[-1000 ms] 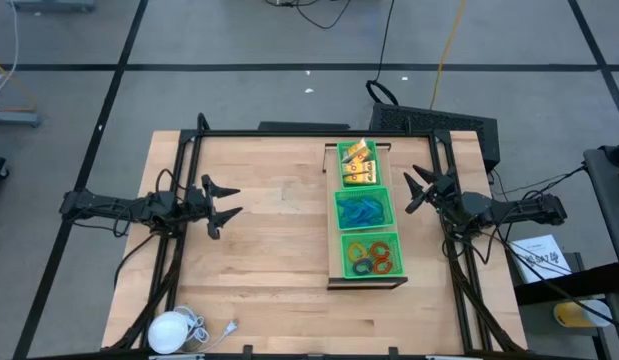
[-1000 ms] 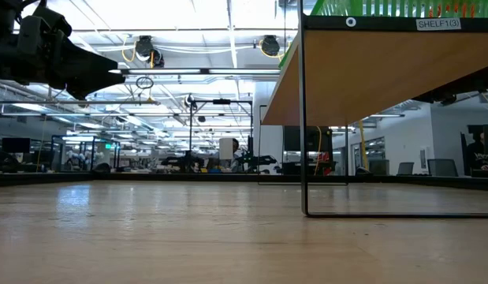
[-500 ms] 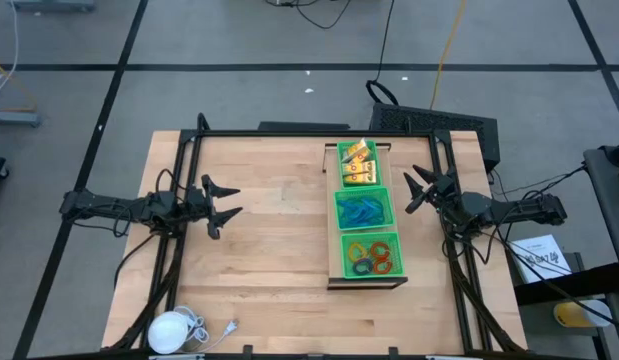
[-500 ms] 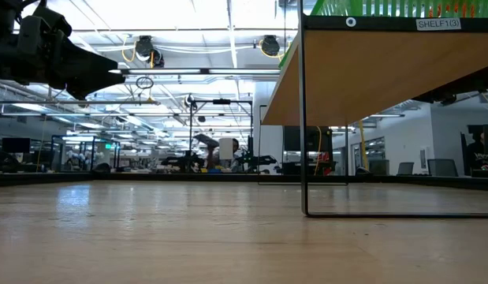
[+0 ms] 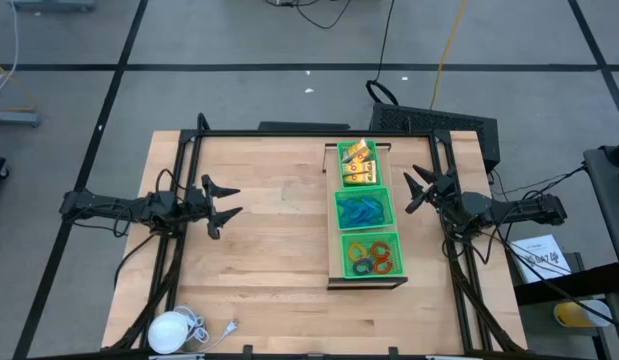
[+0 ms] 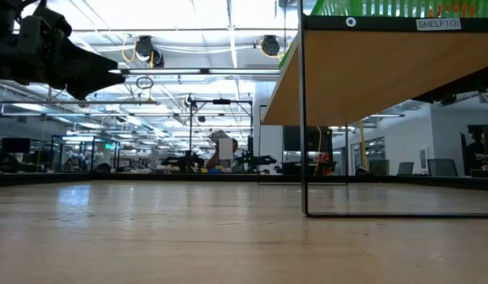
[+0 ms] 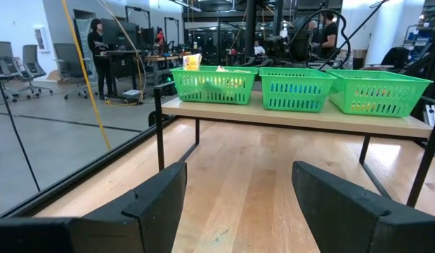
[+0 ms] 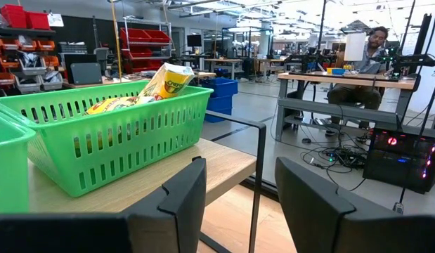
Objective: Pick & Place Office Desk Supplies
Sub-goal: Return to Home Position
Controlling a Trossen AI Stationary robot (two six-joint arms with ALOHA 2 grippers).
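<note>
Three green mesh baskets stand in a row on a small raised wooden shelf [image 5: 367,283] at the table's right half. The far basket holds yellow packets [image 5: 357,163], the middle one blue clip-like pieces [image 5: 364,211], the near one coloured rings [image 5: 372,257]. My left gripper [image 5: 225,203] hovers open over the table's left part, pointing toward the shelf. My right gripper [image 5: 420,187] hovers open just right of the shelf, beside the far and middle baskets. In the right wrist view a yellow packet [image 8: 165,80] sticks up out of the far basket [image 8: 105,133].
A white round object with a cord [image 5: 173,329] lies at the table's near left corner. The shelf stands on thin black legs [image 6: 302,118]. Bare wood lies between the left gripper and the shelf. People sit and stand in the room beyond the table.
</note>
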